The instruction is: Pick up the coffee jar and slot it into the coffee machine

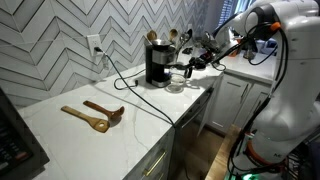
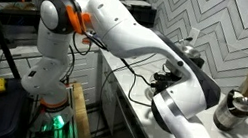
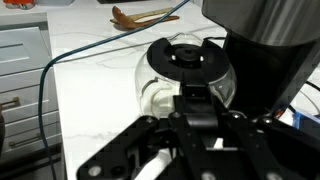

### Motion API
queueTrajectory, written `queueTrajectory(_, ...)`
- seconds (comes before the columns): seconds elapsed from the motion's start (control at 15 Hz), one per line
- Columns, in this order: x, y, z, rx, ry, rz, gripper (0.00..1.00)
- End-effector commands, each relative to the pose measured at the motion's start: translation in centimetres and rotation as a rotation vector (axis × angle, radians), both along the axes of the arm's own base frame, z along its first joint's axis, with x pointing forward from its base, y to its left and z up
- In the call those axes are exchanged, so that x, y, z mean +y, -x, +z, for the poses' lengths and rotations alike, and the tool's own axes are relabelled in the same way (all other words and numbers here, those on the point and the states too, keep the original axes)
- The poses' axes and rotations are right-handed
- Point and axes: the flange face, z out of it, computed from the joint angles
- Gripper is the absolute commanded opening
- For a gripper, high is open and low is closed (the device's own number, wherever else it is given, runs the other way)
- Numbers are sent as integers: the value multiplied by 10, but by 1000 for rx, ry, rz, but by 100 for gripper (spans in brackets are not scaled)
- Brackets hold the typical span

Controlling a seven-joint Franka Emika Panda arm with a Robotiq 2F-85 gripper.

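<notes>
**Jar not yet slotted, pincer at its handle**

In the wrist view the coffee jar (image 3: pixel 185 68) is held upright just above the white counter (image 3: pixel 90 105) at the centre of the frame. It is just beside the coffee machine (image 3: pixel 268 35), which fills the upper right, and is not inside it. The gripper (image 3: pixel 197 108) comes in from the bottom edge, right at the jar's black handle. It seems clamped on the handle. In an exterior view the jar (image 1: pixel 177 84) appears to hang just above the counter, so the lift seems begun. Only sliding it into the machine looks left to do.
</notes>
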Motion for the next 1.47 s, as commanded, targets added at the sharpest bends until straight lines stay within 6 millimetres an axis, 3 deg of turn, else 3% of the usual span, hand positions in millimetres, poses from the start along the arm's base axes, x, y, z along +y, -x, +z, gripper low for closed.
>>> queueTrajectory(0.0,2,-10,4,-15,-1,-3,7)
queueTrajectory(1.0,10,-44,6,-62,62,-54,7)
queueTrajectory(1.4,19,-58,-2,-58,44,-73,7)
